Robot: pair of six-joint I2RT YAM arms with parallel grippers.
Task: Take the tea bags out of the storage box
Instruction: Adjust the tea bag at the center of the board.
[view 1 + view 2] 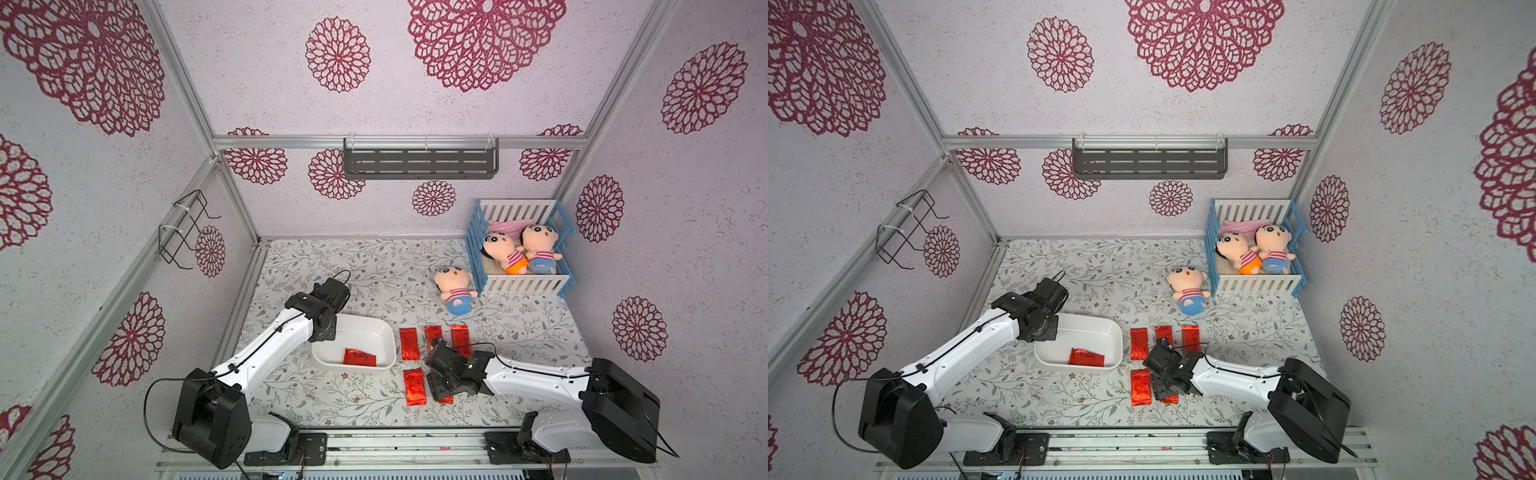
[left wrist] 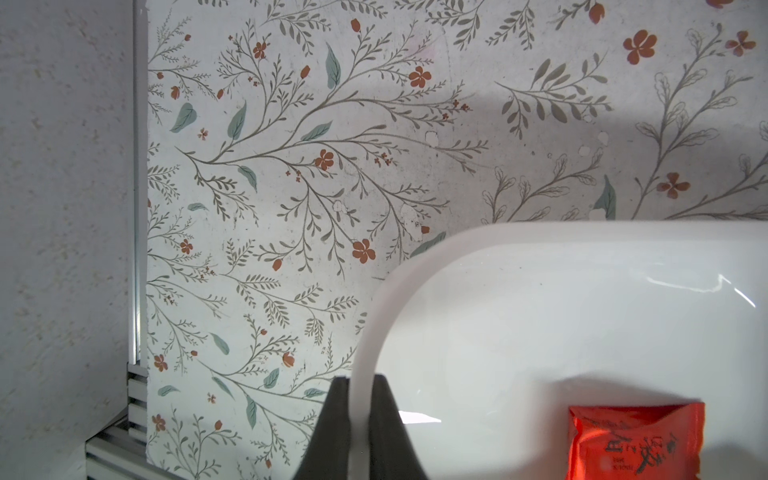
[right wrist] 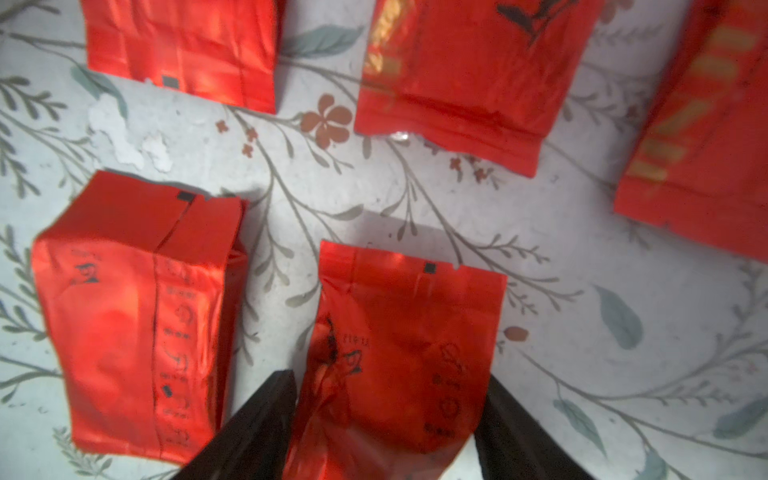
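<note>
The white storage box (image 1: 386,332) stands left of centre on the flowered table. One red foil tea bag (image 1: 360,357) lies inside it and also shows in the left wrist view (image 2: 636,440). My left gripper (image 2: 360,380) is shut on the box's rim (image 2: 582,232) at its left end. Three tea bags (image 1: 409,343) lie in a row right of the box, and another (image 1: 414,386) lies in front of them. My right gripper (image 3: 392,376) hovers low beside that one. It is open, and a further tea bag (image 3: 411,332) lies flat on the table between its fingers.
A blue-and-white toy crib (image 1: 521,282) holding two dolls stands at the back right. A third doll (image 1: 455,289) lies on the table beside it. A grey shelf (image 1: 419,162) hangs on the back wall and a wire rack (image 1: 187,224) on the left wall.
</note>
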